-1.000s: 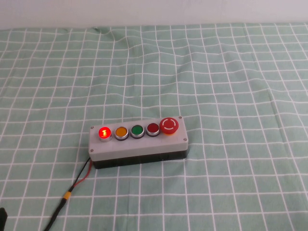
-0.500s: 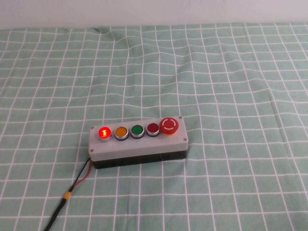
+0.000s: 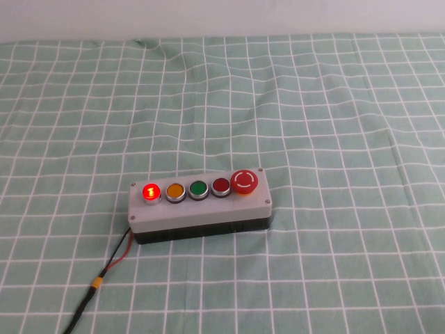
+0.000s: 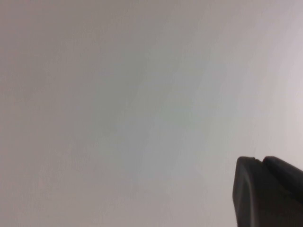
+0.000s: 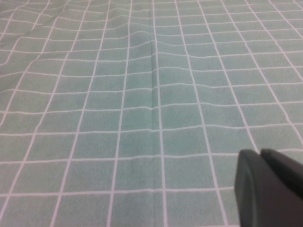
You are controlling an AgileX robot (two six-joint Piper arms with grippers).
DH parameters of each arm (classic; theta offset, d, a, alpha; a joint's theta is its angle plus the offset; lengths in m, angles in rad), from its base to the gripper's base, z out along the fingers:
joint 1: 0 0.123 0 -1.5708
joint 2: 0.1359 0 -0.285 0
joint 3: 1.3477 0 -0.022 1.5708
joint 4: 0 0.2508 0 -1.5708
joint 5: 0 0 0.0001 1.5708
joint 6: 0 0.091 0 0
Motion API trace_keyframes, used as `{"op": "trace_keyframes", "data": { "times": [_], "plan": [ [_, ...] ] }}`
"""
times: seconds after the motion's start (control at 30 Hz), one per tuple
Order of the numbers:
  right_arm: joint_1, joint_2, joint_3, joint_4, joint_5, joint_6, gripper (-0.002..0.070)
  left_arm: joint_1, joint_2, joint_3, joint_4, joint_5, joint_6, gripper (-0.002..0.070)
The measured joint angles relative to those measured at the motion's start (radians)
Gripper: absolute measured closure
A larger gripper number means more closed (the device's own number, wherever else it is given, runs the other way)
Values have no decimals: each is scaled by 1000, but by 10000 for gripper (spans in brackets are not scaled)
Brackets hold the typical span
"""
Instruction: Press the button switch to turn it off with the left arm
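The button switch (image 3: 150, 191) is small, round and bright red, and it is lit. It sits at the left end of the row on the grey box (image 3: 201, 212), next to the yellow button (image 3: 174, 191). Neither arm shows in the high view. In the left wrist view my left gripper (image 4: 259, 160) is shut and empty, with only a plain pale surface behind it. In the right wrist view my right gripper (image 5: 258, 152) is shut and empty above the checked cloth (image 5: 142, 94). The box is in neither wrist view.
The row continues with a green button (image 3: 198, 188), a darker red button (image 3: 221, 185) and a large red mushroom button (image 3: 244, 181). A red and black cable (image 3: 104, 271) runs from the box's left end to the front edge. The green checked cloth (image 3: 313, 104) covers the table.
A small black part at the bottom left corner of the high view one second ago has left the view. The box and buttons have not moved.
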Motion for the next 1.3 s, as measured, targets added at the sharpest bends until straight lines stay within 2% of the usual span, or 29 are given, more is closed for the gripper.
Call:
{"op": "trace_keyframes", "data": {
  "times": [0.13,0.3,0.63,0.93,1.13,1.3],
  "plan": [
    [0,0,0,0,0,0,694,0,0,-107,25,27,-31,677],
    [0,0,0,0,0,0,694,0,3,-297,77,177,-38,677],
    [0,0,0,0,0,0,694,0,241,-602,116,672,-37,677],
    [0,0,0,0,0,0,694,0,319,-622,100,689,-46,677],
    [0,0,0,0,0,0,694,-2,429,-629,92,798,-36,677],
    [0,0,0,0,0,0,694,-52,546,-692,11,917,129,677]
  ]
}}
